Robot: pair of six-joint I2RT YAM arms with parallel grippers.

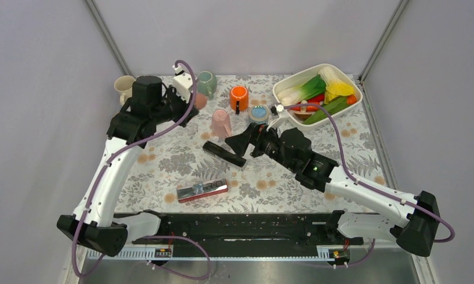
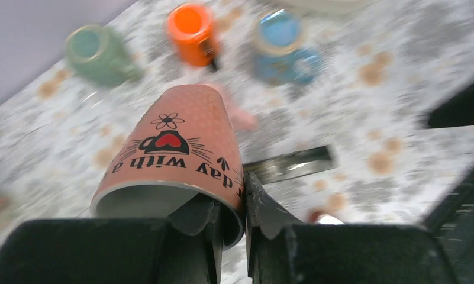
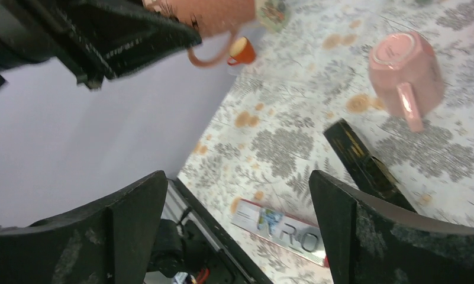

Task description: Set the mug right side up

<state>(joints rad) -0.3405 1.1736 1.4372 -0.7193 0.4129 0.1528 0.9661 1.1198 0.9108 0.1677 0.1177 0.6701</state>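
Mug [image 2: 175, 148], apparently aloft, over floral table [image 1: 163, 165]

Overhead, the left arm [image 1: 113, 171] hides most of the salmon mug [image 1: 200, 101]; the fingers [image 2: 265, 214] cover its near rim.

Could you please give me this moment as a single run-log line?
left end effector: shut on salmon mug rim, mug aloft | right end effector: open, empty
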